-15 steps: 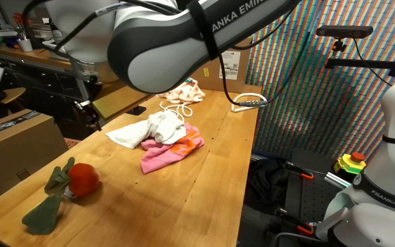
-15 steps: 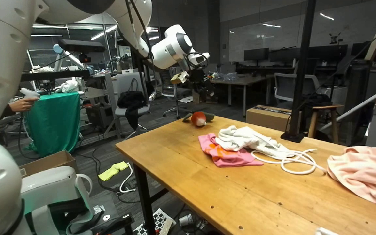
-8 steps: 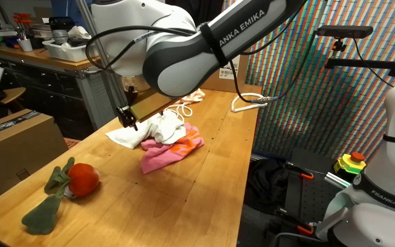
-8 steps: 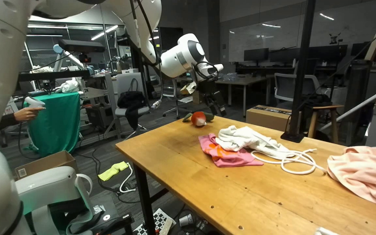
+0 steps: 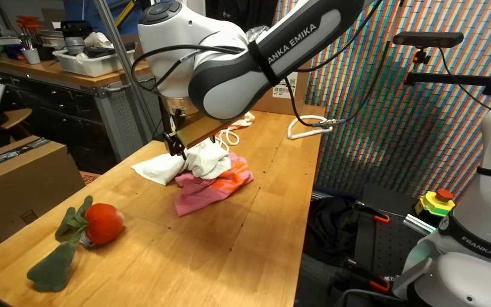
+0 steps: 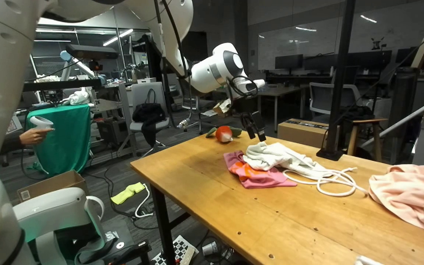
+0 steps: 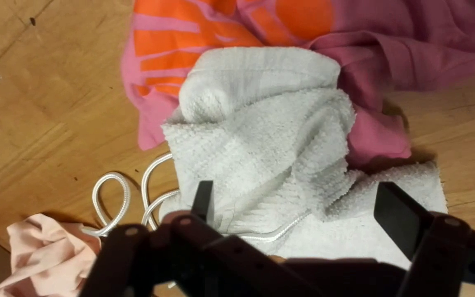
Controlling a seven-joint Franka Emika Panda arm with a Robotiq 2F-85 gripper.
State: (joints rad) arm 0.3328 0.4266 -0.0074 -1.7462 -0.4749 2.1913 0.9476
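Gripper (image 7: 299, 206) hangs wide-jawed and empty over white terry cloth (image 7: 254, 140), which we log not yet grasped, partly on pink-and-orange fabric (image 7: 262, 24).

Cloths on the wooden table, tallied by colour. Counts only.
White cloth: 1, bunched up
Pink cloth with orange print: 1, partly under the white one
Peach cloth: 1
Total: 3
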